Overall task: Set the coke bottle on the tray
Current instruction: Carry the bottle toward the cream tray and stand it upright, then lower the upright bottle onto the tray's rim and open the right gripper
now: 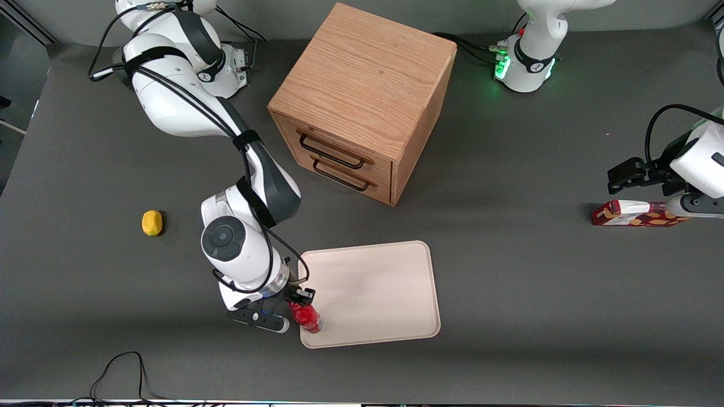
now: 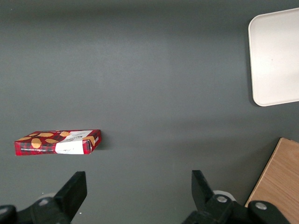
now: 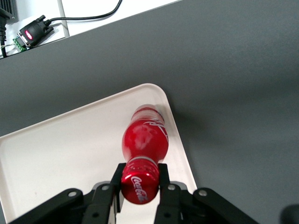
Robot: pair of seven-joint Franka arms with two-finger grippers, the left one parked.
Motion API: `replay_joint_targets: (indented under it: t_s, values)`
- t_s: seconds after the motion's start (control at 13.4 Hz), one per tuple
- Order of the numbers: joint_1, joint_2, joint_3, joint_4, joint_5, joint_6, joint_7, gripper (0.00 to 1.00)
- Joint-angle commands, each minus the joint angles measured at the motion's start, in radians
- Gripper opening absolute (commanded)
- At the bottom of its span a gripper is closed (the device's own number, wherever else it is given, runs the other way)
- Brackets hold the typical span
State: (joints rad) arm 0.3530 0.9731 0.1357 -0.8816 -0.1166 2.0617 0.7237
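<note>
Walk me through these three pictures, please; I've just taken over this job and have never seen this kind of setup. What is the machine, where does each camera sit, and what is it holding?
It is a white robot arm ending in a two-finger gripper. The front view looks down over the grey table. The other two views come from cameras on the arms' wrists.

The gripper is shut on the cap end of the coke bottle, over the corner of the beige tray nearest the front camera and the working arm. I cannot tell whether the bottle's base touches the tray.

Also on the table: a wooden drawer cabinet farther from the camera than the tray, a yellow lemon toward the working arm's end, and a flat red carton toward the parked arm's end.
</note>
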Motion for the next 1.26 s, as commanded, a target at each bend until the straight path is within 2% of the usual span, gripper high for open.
replay_joint_targets:
  t_s: [0.0,0.07,0.15,0.22,0.67,0.89,1.04,1.19]
  values:
    - [0.014,0.016,-0.004,0.049,-0.026,0.002,0.031,0.09]
    - [0.015,0.016,-0.004,0.049,-0.026,0.002,0.031,0.56]
    - [0.017,0.016,-0.005,0.047,-0.028,0.003,0.028,0.94]
    - [0.017,0.016,-0.005,0.046,-0.028,0.006,0.028,1.00]
    - [0.015,0.003,-0.005,0.042,-0.029,-0.014,0.029,1.00]
    - [0.009,-0.025,-0.008,0.042,-0.028,-0.099,0.014,1.00]
    - [0.003,-0.060,-0.008,0.038,-0.022,-0.174,-0.077,1.00]
    - [-0.029,-0.123,-0.008,-0.028,-0.017,-0.237,-0.110,1.00]
